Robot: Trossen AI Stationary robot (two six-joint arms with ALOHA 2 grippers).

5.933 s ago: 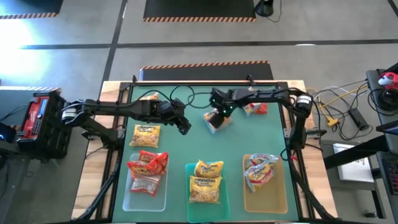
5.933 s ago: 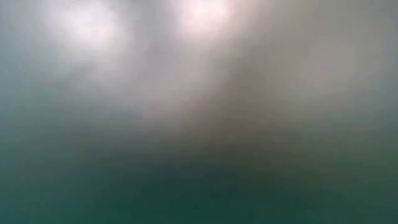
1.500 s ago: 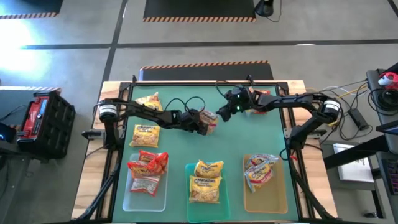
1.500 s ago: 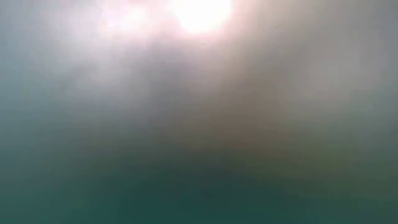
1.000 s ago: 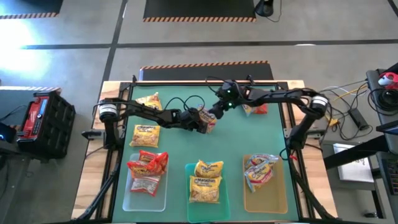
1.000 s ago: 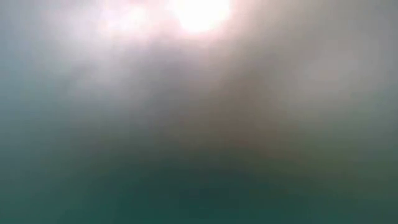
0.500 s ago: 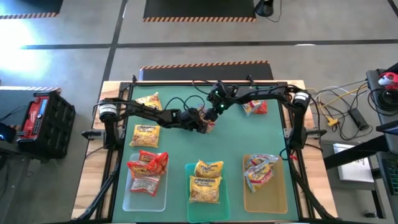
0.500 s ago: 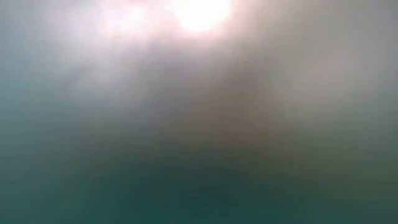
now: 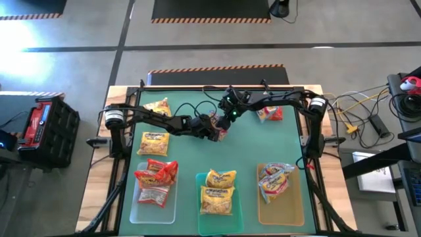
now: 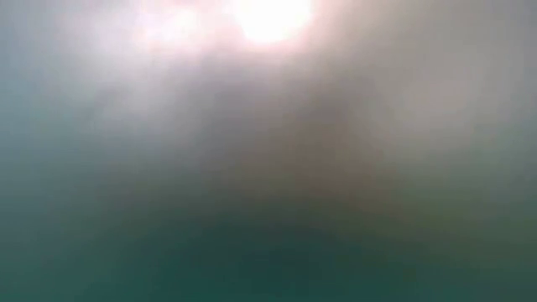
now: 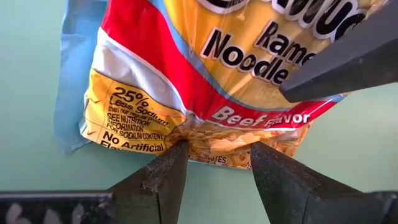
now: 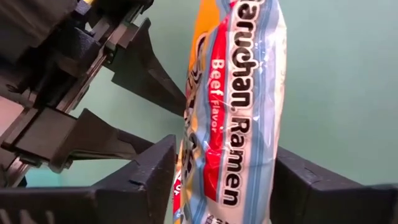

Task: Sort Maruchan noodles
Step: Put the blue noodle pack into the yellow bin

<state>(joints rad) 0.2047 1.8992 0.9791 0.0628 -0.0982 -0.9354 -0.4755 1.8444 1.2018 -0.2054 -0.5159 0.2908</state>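
Observation:
One yellow-orange Maruchan packet (image 9: 220, 126) with a white-red "Beef Flavor" label sits between both grippers over the middle of the green table. My left gripper (image 9: 212, 126) reaches in from the left and is part open on the packet (image 11: 205, 87). My right gripper (image 9: 227, 114) comes from the far right, and the packet (image 12: 239, 106) stands edge-on between its fingers. Loose packets lie flat on the mat: two yellow ones (image 9: 158, 105) (image 9: 154, 142) and a red one (image 9: 270, 114). The low view shows only blur. My left gripper pinches the packet's crinkled bottom edge (image 11: 214, 140) between its two fingers (image 11: 168, 174), coming slanted downward from the table's left. The packet stands up beyond the fingertips. My right gripper has the packet's thick body (image 12: 230, 186) between its fingers (image 12: 146, 180), one on each broad face, reaching from the far right. The packet fills the gap.
Three trays line the near edge: a clear one (image 9: 135, 207) with red packets, a teal one (image 9: 199, 217) with yellow packets, an amber one (image 9: 299, 204) with yellow-orange packets. Cables loop over the far part of the mat (image 9: 197, 105). Bare mat lies between grippers and trays.
My right gripper has moved a little toward the table's left and again straddles the packet. My left gripper has come down and in to the packet.

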